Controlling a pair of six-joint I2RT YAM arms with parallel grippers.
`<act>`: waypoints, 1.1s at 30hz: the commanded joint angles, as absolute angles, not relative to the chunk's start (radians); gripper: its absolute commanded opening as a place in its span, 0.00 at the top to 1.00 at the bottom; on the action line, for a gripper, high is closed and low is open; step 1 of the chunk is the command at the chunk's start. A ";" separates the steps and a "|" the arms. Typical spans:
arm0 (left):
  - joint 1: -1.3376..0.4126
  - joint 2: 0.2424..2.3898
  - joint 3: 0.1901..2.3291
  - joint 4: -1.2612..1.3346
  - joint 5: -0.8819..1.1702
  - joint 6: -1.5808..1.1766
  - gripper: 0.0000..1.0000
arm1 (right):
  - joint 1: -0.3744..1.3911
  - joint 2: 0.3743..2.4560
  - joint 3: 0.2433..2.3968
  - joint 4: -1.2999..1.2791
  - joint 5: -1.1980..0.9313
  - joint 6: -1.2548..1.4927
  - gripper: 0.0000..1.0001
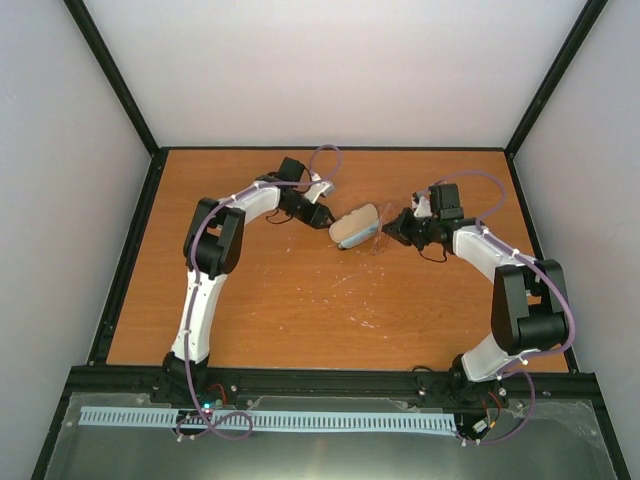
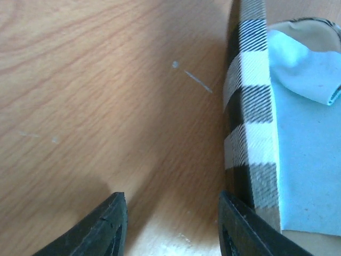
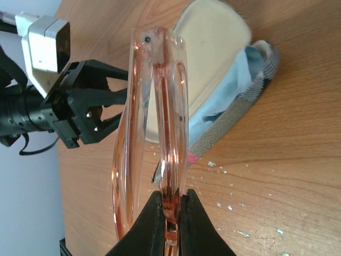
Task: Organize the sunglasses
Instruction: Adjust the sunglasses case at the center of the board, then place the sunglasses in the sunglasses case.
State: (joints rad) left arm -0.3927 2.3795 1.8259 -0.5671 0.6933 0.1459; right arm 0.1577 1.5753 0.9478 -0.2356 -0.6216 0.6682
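A wooden table [image 1: 300, 300], orange-brown with clear grain and small white flecks and scratches, stands between plain white walls [image 1: 330, 70] on three sides. Black frame bars [image 1: 115, 80] rise at the corners. A black rail [image 1: 330, 382] edges the near side, above a white slotted strip [image 1: 300, 422]. The light is soft and even.

The sunglasses [image 3: 154, 106] are thin, see-through and pinkish-red. Folded, they stand edge-on in the right end effector [image 3: 171, 201], beside the case [image 3: 213, 42].
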 commanded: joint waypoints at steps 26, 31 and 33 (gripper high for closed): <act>-0.490 2.327 1.829 -0.522 0.703 0.086 0.51 | 0.189 1.782 1.084 -0.256 -0.604 0.583 0.97; -0.503 2.330 1.842 -0.523 0.698 0.086 0.51 | 0.189 1.827 1.103 -0.234 -0.629 0.590 0.97; -0.507 2.331 1.847 -0.525 0.696 0.086 0.51 | 0.189 1.841 1.109 -0.229 -0.637 0.596 0.97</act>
